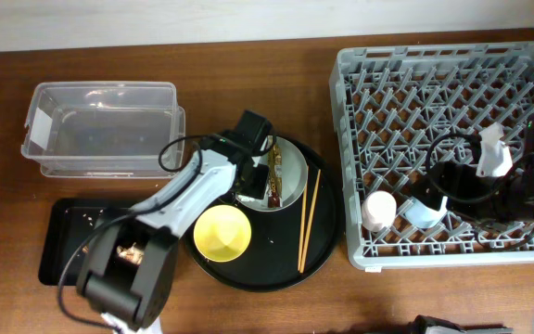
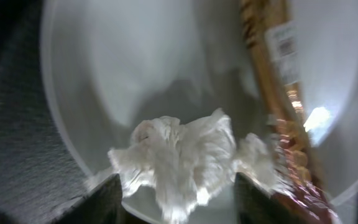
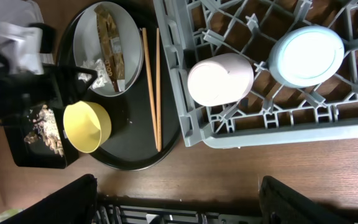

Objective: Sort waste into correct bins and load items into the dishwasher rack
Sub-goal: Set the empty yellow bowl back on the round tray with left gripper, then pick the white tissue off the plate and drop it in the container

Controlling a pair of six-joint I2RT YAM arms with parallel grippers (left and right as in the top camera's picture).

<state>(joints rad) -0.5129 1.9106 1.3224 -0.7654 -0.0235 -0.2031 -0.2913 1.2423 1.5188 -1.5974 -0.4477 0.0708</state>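
Brown wood table (image 1: 248, 56), pale wall (image 1: 156, 19) behind. The left gripper (image 2: 178, 190) open over grey plate (image 2: 135, 62), tissue (image 2: 179, 155) btw its fingers (image 2: 104, 200); right gripper (image 3: 179, 199) wide open, empty, over dishwasher rack (image 3: 260, 134).

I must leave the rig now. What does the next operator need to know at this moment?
Left gripper: open, fingers on either side of the tissue on the plate, not yet closed.
Right gripper: open, empty, over the rack.
Done: pink cup and blue cup are in the rack; food scraps are in the black tray.
To do: tissue and wrapper, both on the plate, into bins; then plate, yellow bowl and chopsticks into the rack.
The clear tub looks empty.
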